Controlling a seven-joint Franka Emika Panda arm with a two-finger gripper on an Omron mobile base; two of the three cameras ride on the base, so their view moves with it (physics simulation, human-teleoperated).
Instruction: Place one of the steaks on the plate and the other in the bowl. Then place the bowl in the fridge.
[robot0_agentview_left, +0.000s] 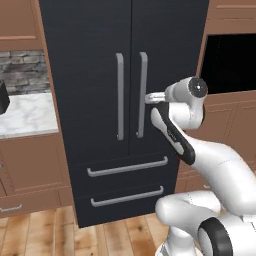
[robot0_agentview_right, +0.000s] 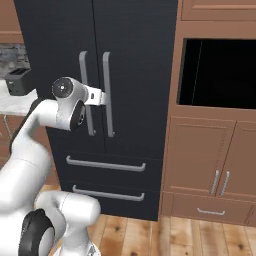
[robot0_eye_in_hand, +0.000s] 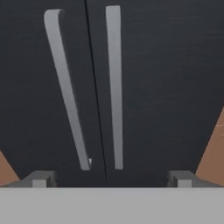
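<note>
The fridge (robot0_agentview_left: 100, 75) is seen as a tall black French-door unit standing upright between wooden cabinetry, with both upper doors shut and meeting at a narrow vertical seam. Two long grey vertical handles (robot0_eye_in_hand: 113, 87) are mounted just beside that seam, one on each door, and they run parallel down the middle part of the front. Below the doors, two black drawers are stacked one above the other, each shut and fitted with a long grey horizontal handle (robot0_agentview_right: 106, 165), the lower drawer reaching nearly to the wooden floor.
</note>
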